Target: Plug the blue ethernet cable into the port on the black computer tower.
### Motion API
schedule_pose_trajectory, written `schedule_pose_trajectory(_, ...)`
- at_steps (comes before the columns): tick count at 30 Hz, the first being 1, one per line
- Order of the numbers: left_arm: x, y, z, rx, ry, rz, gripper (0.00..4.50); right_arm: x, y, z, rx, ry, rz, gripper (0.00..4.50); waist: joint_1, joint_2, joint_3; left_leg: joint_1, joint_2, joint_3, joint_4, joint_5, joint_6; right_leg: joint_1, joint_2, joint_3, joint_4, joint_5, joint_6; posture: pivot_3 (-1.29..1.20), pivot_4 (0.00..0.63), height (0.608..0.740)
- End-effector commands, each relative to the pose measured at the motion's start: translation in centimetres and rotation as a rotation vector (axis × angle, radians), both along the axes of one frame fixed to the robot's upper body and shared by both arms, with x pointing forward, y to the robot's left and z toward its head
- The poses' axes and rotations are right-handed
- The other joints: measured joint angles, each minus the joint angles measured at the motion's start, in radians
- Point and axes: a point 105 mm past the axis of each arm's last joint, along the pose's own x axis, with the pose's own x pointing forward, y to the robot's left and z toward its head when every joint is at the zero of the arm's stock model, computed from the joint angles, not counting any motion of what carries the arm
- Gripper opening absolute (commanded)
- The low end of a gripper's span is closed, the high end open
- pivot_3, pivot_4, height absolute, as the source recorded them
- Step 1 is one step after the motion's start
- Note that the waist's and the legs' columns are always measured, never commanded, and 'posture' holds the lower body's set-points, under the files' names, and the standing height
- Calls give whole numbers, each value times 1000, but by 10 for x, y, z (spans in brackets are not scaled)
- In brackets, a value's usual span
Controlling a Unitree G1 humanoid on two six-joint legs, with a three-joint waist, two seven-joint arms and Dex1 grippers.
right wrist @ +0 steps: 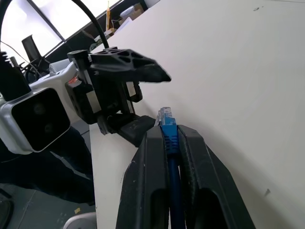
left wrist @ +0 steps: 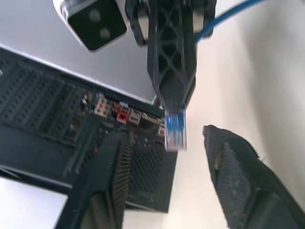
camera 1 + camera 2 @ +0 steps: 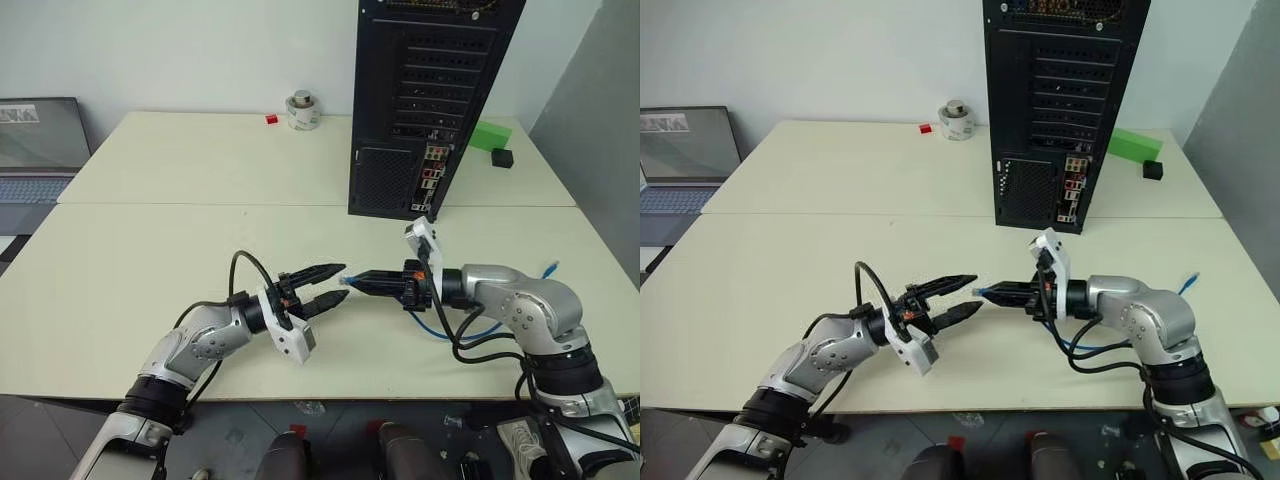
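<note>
Here, right gripper (image 1: 167, 131) lies level, pointing left, clamped on the cable (image 1: 170, 143) behind its plug. Left gripper (image 3: 322, 288) faces it, fingers spread, empty. Tower (image 3: 425, 100) top is cropped.

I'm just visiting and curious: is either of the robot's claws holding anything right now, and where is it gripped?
The right gripper pinches the blue ethernet cable just behind its clear plug. The left gripper is open, holding nothing.

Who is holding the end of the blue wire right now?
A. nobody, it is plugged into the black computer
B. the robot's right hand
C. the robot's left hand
B: the right gripper has its fingers shut on the blue ethernet cable, while the left gripper is open.
</note>
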Motion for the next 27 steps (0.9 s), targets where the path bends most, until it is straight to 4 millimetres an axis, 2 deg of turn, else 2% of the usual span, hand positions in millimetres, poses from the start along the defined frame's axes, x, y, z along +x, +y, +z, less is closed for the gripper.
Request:
schedule_pose_trajectory(1,10,3,12,-113,90,54,3531,8,-10,18,40,-54,-57,21,0,0,0,0,0,0,0,0,0,0,0,0,0,0,0,0,150,740)
schedule_pose_trajectory(5,29,9,16,-236,223,175,4397,27,-24,28,81,-107,-209,21,0,0,0,0,0,0,0,0,0,0,0,0,0,0,0,0,150,740)
schedule_pose_trajectory(9,50,3,18,-568,589,285,4500,50,-47,47,119,-242,-445,21,-1,0,0,-1,0,0,0,0,0,0,1,0,0,0,0,0,150,740)
schedule_pose_trajectory(12,52,-9,29,-667,709,277,4500,58,-55,57,88,-344,-581,21,-1,0,0,-3,-1,-2,1,0,0,-1,1,-1,0,0,0,0,150,740)
schedule_pose_trajectory(17,58,-20,37,-670,851,324,4500,70,-53,63,22,-448,-818,21,-4,0,0,-3,0,-2,1,0,0,-2,1,-1,1,0,0,0,150,740)
schedule_pose_trajectory(22,47,-40,50,-571,989,224,4500,80,-49,69,-5,-505,-1020,21,-4,0,0,-4,0,-2,1,0,-1,-2,5,0,1,0,0,0,150,740)
schedule_pose_trajectory(27,56,-36,68,-499,931,244,4500,94,-49,69,-7,-519,-1194,21,-3,0,0,-4,0,-1,1,1,-1,-3,5,1,1,0,0,0,150,740)
